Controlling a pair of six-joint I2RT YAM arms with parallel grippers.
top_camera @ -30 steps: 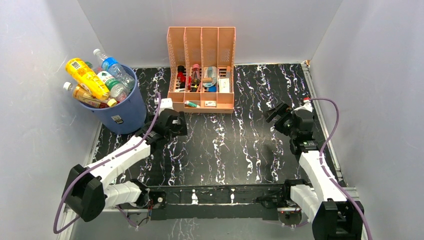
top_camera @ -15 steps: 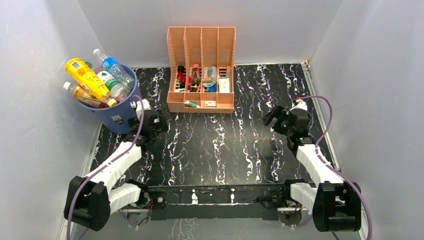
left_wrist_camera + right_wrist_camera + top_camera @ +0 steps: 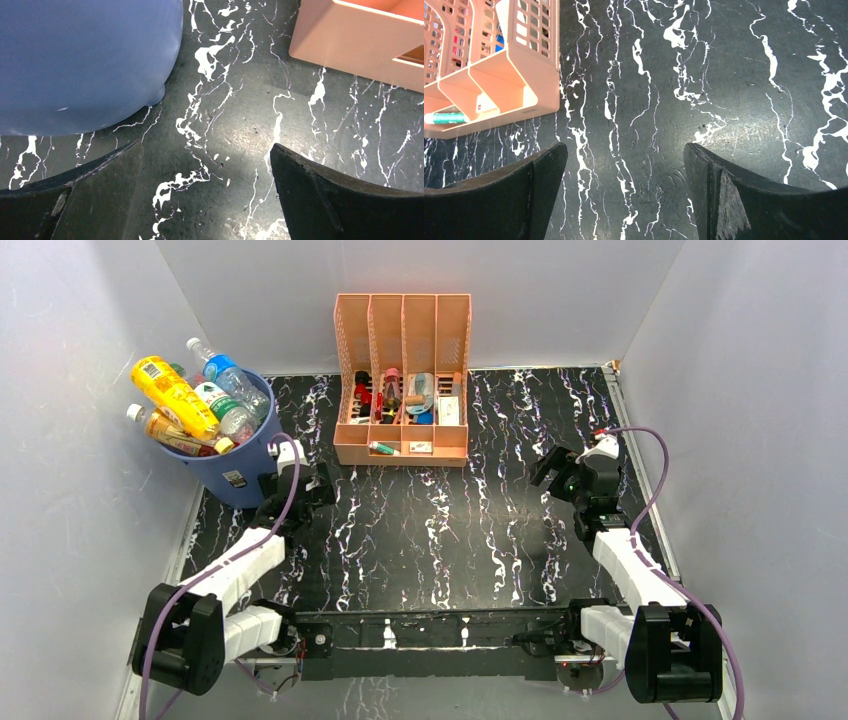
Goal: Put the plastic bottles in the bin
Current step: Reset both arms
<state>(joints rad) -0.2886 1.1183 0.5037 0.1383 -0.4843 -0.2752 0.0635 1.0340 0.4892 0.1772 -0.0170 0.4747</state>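
We judge it done; plastic bottles [image 3: 215, 400] heap in the bin [image 3: 215, 472], none beside it; left gripper [image 3: 205, 165], right gripper [image 3: 624, 160]: fingers spread, empty.

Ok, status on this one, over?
Left gripper open, empty, beside the blue bin. Right gripper open, empty, over the table. Plastic bottles piled in the bin. Nothing in the way.

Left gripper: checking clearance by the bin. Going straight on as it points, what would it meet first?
The left gripper would probably meet the marbled tabletop, in the gap between the blue bin and the peach desk organizer; depth is unclear.
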